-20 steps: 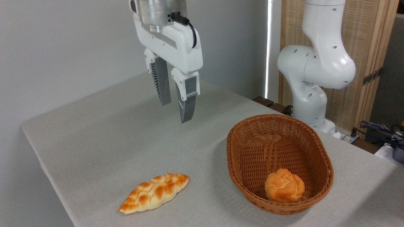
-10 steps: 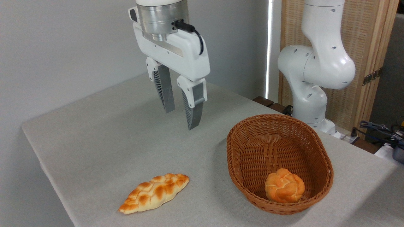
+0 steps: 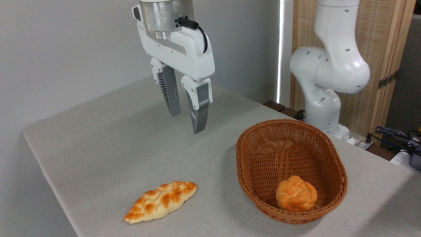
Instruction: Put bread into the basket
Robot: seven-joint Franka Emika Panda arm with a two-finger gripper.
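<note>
Taking the basket (image 3: 245,154) as your reference, note first that the bread (image 3: 296,198) lies inside it, resting on the woven floor at the near end and touching or almost touching the near wall. The bun is round, so it has no long axis to align with; the basket's long axis runs from near right to far left in the picture.

The gripper (image 3: 186,119) hangs in the air to the left of the basket and beyond its far end, well above the table (image 3: 98,141) and well apart from the bun. The bread therefore lies to the right of the gripper, lower, and closer to the camera.

Observe the gripper's condition: the two fingers point downward with a wide gap between them, fully parted. They hold nothing and touch nothing.

A braided loaf (image 3: 160,201) lies on the table to the left of the basket, near the front edge, clear of both basket and gripper.

Judge the placement as complete: the bun sits in the basket and the gripper is empty.
</note>
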